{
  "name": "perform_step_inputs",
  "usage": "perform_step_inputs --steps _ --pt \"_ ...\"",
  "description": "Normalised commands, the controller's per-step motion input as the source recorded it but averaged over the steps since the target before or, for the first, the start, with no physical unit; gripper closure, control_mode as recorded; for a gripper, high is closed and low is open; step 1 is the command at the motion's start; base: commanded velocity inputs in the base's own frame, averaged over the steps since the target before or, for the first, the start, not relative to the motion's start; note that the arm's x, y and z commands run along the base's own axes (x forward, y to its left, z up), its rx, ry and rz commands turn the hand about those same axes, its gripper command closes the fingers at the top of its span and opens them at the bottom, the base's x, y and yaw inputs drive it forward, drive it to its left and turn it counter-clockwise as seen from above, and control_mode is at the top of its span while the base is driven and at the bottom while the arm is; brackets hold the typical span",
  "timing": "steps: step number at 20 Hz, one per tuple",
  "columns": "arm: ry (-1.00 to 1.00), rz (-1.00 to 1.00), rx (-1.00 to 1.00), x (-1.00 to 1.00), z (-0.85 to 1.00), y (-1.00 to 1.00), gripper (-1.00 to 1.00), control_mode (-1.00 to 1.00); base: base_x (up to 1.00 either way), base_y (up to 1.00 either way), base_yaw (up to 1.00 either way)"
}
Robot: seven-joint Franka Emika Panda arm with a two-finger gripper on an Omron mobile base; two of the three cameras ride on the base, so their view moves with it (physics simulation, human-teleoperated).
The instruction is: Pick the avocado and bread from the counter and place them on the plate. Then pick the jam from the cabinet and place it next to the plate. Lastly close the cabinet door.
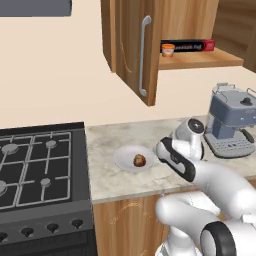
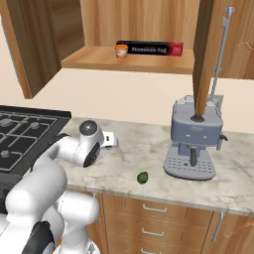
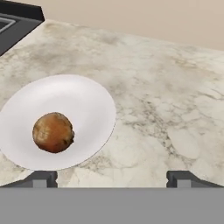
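Gripper (image 3: 111, 178) spread wide w/ nothing in it, bread (image 3: 53, 132) on plate (image 3: 94, 103); avocado (image 2: 143, 177) next, prob light, firm, slick — pinch across its middle.

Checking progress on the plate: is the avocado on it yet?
No: the avocado lies on the bare counter near the coffee machine, while the plate holds just the bread.

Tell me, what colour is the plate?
Plain white. The plate shows best in the hand view.
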Motion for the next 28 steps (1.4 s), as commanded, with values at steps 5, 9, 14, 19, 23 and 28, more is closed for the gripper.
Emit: perform_step_inputs --steps 5,9,14,19,23,28 --pt "0.01 -0.05 -0.01 -0.42 0.0 -0.33 -1.0 -1.0 0.0 0.0 0.0" --pt "0.03 -0.07 -0.01 -0.44 0.0 -0.36 -1.0 -1.0 0.0 0.0 0.0" --pt "0.02 -0.06 -0.06 -0.46 0.0 -0.37 -1.0 -1.0 0.0 0.0 0.0" --pt "0.0 -0.04 -0.07 -0.37 0.0 -0.4 -1.0 -1.0 0.0 0.0 0.0" --pt "0.0 0.0 -0.02 -0.19 0.0 -0.5 -1.0 -1.0 0.0 0.0 0.0" --pt "0.03 -0.01 0.0 -0.04 -0.07 -0.52 -1.0 -1.0 0.0 0.0 0.0"
